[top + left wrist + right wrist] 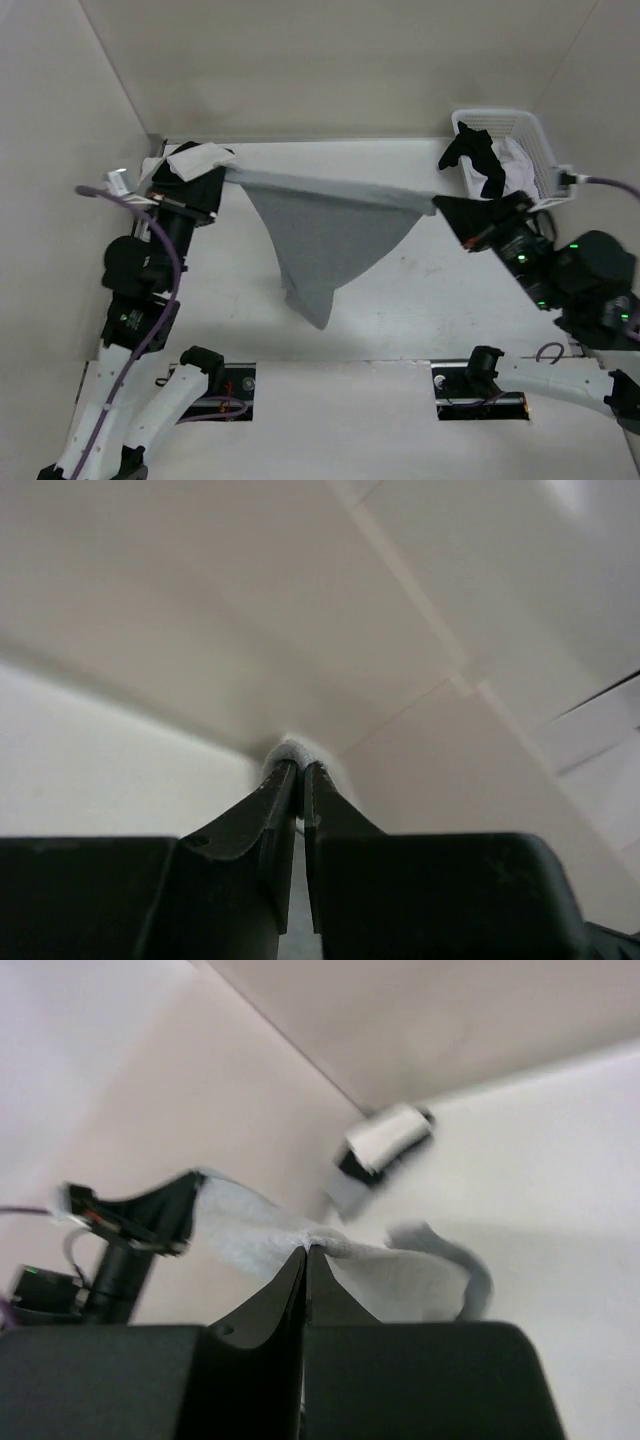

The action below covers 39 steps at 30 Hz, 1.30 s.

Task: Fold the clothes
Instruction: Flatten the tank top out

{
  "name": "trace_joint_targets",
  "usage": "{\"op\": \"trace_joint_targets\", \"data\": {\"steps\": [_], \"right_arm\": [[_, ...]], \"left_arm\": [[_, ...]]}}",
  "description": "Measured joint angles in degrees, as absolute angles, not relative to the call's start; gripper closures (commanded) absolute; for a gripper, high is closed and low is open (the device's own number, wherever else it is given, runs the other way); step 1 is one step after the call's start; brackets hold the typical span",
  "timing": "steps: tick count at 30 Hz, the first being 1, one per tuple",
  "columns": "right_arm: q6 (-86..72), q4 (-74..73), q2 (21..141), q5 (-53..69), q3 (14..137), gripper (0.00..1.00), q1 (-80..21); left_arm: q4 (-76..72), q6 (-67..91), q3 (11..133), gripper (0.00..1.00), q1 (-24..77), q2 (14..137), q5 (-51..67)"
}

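The clothes, a light grey T-shirt (325, 235), hang stretched above the table between my two grippers, sagging to a point near the middle. At the back left my left gripper (228, 172) is shut on one end; a small grey bunch (290, 752) shows at its fingertips in the left wrist view. On the right, my right gripper (437, 207) is shut on the other end. The right wrist view shows the T-shirt (400, 1275) spreading away from my closed right gripper (305, 1250) toward the left arm.
A white basket (535, 140) at the back right holds a black garment (478, 155) and a white one (515, 160). A folded white cloth (195, 158) lies at the back left corner by the left arm. Walls enclose the table.
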State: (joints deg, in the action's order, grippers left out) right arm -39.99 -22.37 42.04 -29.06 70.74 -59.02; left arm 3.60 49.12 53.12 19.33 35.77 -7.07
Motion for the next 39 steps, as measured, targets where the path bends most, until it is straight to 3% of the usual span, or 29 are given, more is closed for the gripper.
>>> {"op": "trace_joint_targets", "data": {"steps": [7, 14, 17, 21, 26, 33, 39], "right_arm": [[-24.47, -23.51, 47.29, -38.06, 98.56, 1.0, -75.92], [-15.66, -21.39, 51.44, -43.16, 100.16, 1.0, -78.26], [-15.2, -21.17, 53.28, -41.12, 96.01, 1.0, -69.1], [-19.55, -21.12, 58.61, -28.03, 91.42, 1.0, -46.81], [-26.55, -19.68, 75.68, -9.15, 95.74, 1.0, -25.98], [-31.33, -27.22, 103.2, 2.44, 125.64, 1.0, -17.45], [-32.84, -31.75, 106.1, 5.72, 145.21, 1.0, -16.43]], "left_arm": [[2.81, 49.69, 76.01, 0.97, 19.9, 37.28, -6.94], [0.64, 49.08, 76.93, 0.96, 19.55, 38.06, -7.35], [0.16, 48.84, 71.72, 0.97, 17.17, 42.06, -8.47], [-0.34, 48.86, 65.41, 0.97, 13.78, 53.76, -10.15], [1.13, 48.47, 65.78, 0.97, 11.62, 71.24, -12.27], [2.9, 48.21, 88.25, 0.97, 7.66, 88.64, -9.5], [2.15, 48.01, 101.03, 0.97, 3.97, 88.14, -6.37]]}}
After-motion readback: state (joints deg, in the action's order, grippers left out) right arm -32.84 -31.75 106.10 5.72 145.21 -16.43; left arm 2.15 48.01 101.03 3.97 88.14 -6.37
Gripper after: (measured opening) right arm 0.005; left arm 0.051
